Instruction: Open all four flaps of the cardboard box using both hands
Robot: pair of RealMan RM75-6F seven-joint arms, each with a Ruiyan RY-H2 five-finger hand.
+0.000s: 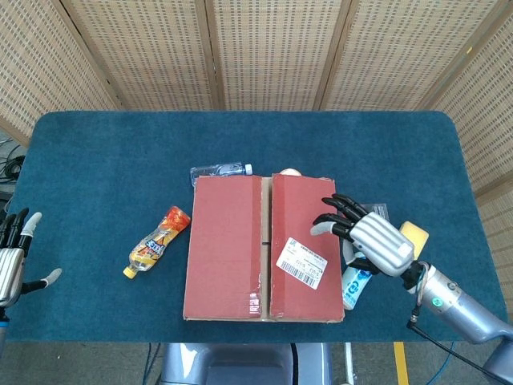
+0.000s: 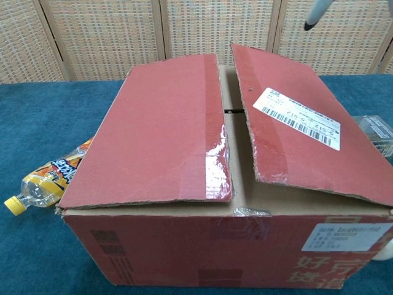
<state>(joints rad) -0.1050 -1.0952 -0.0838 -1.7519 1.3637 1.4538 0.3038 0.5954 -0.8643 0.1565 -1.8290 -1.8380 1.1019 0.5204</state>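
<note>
Bare blue table (image 1: pixel 104 152) fills the upper and left of the head view. Right of the cardboard box (image 1: pixel 263 247), a white bottle (image 1: pixel 357 281), a clear container (image 1: pixel 377 212) and a yellow sponge (image 1: pixel 415 233) crowd the approach; an orange bottle (image 1: pixel 156 241) lies at its left

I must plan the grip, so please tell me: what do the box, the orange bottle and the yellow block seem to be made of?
Box: corrugated cardboard, judging by the raw, frayed brown edges; the red flaps look printed, with glossy clear tape reflecting light.
Orange bottle: probably clear thin plastic with a shiny printed label and yellow cap.
Yellow block: possibly a sponge or foam, matte with rounded corners; partly hidden, so uncertain.
</note>
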